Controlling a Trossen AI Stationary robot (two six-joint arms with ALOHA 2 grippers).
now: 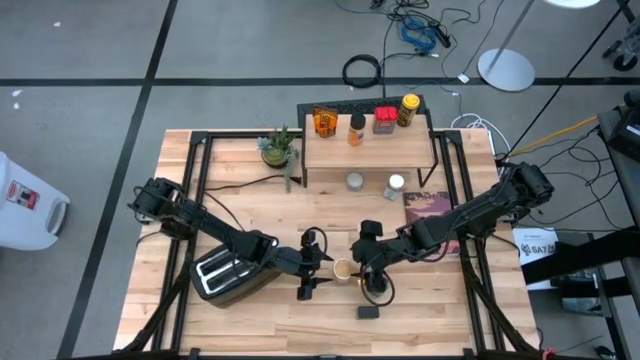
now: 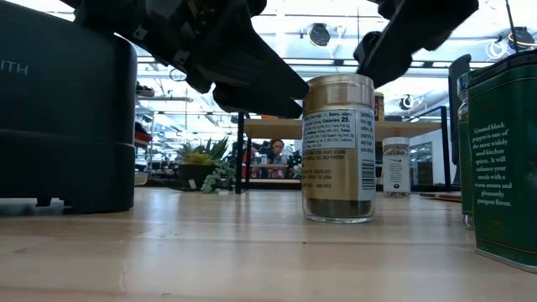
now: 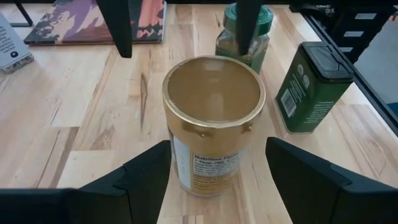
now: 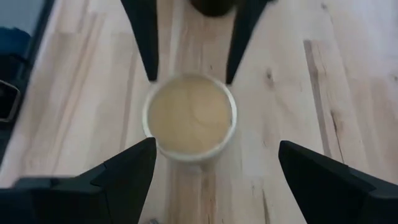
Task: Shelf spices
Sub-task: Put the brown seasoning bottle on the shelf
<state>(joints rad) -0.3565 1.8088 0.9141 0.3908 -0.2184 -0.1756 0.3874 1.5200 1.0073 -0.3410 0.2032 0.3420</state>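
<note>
The short glass spice jar with a flat gold lid and white label (image 3: pixel 211 121) stands upright on the light wood tabletop (image 1: pixel 440 310), between the two grippers. The step in hand looks like grasping it for the raised wood-topped shelf (image 1: pixel 370 148), well beyond the fingertips. The left gripper (image 3: pixel 217 177) stops just short of the jar, open, not touching; the right gripper (image 4: pixel 214 165) hovers above, wider, empty. Next, one must close squarely.

Gold-lidded jar (image 1: pixel 343 268) on the table (image 1: pixel 250 330) between both pincers, toaster (image 1: pixel 225 272) left, shelf (image 1: pixel 365 148) behind.
</note>
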